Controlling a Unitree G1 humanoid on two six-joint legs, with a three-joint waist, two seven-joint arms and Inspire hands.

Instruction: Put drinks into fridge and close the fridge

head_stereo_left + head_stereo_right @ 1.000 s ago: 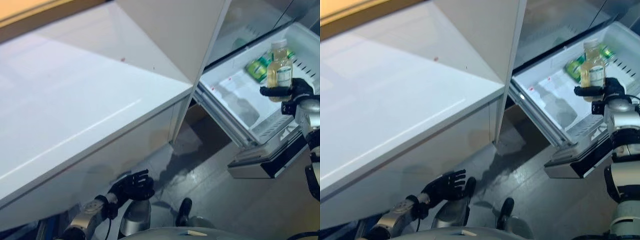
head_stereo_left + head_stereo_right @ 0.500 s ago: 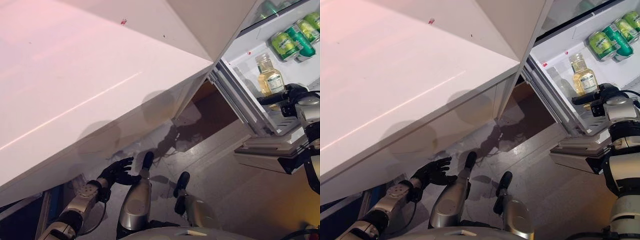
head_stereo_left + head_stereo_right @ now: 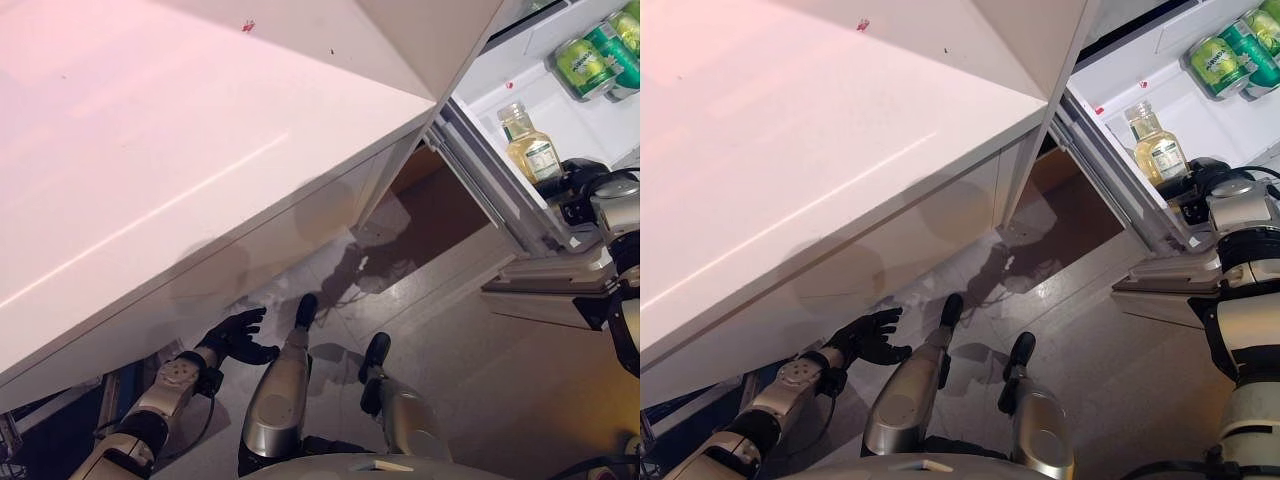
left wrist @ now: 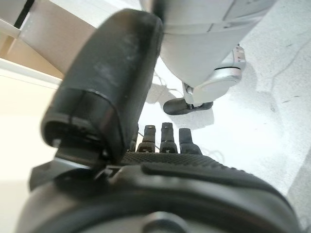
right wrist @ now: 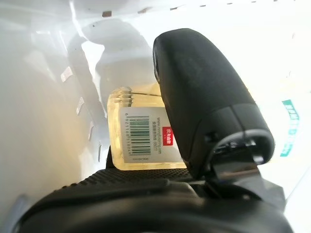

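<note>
Inside open fridge drawer [image 3: 560, 130]: bottle [image 3: 530, 148] in right hand [image 3: 578, 185].

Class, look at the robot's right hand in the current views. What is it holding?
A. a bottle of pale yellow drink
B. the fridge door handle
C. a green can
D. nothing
A: the right hand is curled around the bottle of pale yellow drink, tilted inside the open fridge drawer.

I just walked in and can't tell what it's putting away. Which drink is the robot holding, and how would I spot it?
Look inside the open white fridge drawer at the right. The right hand is wrapped round a clear bottle of pale yellow drink, tilted over with a white label. The green cans lying farther back are its only neighbours.
</note>
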